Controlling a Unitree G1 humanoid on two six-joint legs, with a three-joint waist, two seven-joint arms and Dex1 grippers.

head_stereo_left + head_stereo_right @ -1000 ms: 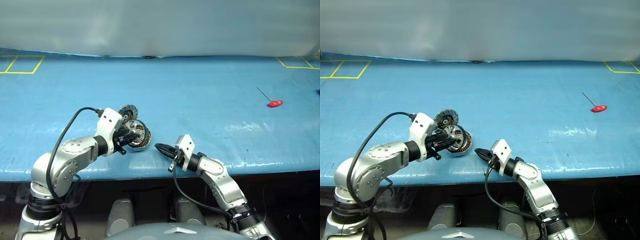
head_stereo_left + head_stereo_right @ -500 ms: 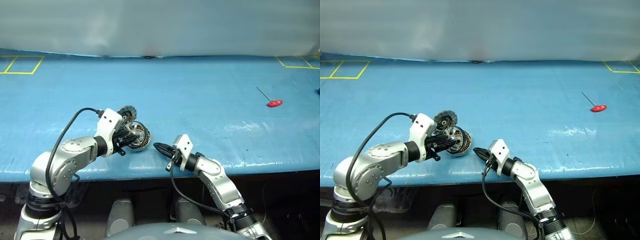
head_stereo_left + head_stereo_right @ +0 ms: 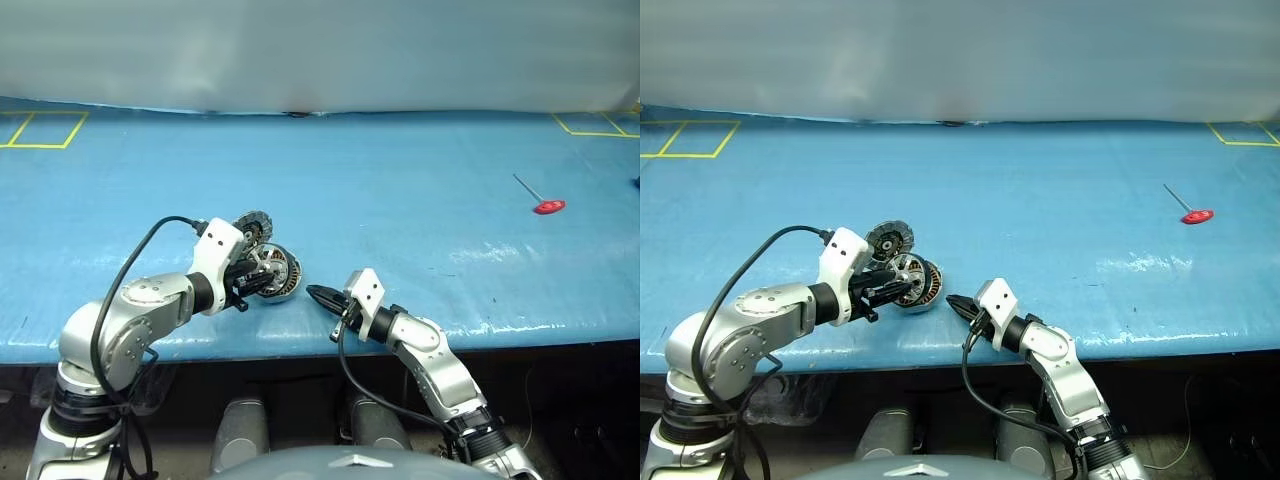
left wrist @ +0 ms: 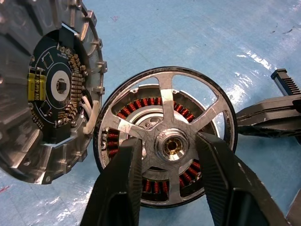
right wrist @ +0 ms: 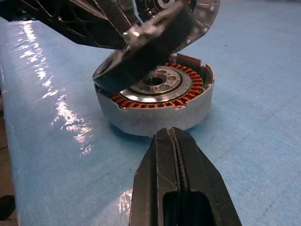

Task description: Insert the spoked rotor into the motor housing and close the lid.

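The scene is seen from above and behind by the two head views, tilted down over the blue surface (image 3: 400, 170); nearly the same field is shared, slightly offset sideways. The motor housing (image 4: 164, 146) is viewed very closely from above by the left wrist view, between the left pincer (image 4: 171, 181) fingers. The same housing is seen low from the side, near, past the right pincer (image 5: 176, 181).
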